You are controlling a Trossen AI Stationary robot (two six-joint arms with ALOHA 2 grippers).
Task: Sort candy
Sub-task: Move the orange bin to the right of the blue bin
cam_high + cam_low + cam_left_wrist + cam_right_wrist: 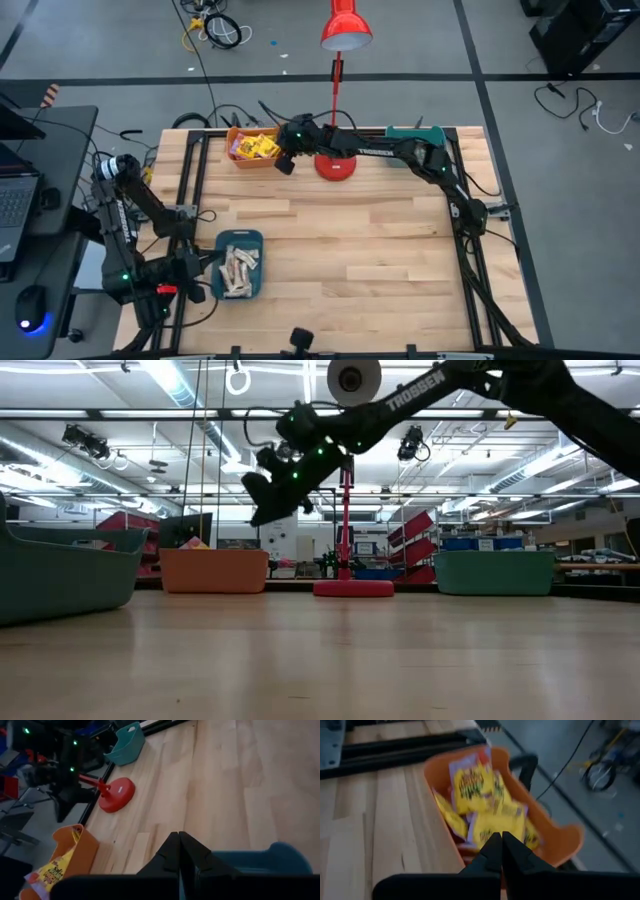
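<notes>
The right gripper (501, 851) is closed and empty, right above the orange bin (565, 837). The yellow candy (495, 822) lies just under it. The left gripper (179, 854), closed too, waits far off.

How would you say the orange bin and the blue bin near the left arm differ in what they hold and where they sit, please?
The orange bin holds yellow packets, while the blue bin holds pale beige bars. The orange bin sits at the table's far edge, beside the red lamp base; the blue bin sits near the front left. The right claw, shut, hangs by the orange bin; the left claw, shut, is by the blue one. Both rest upright on the table.
</notes>
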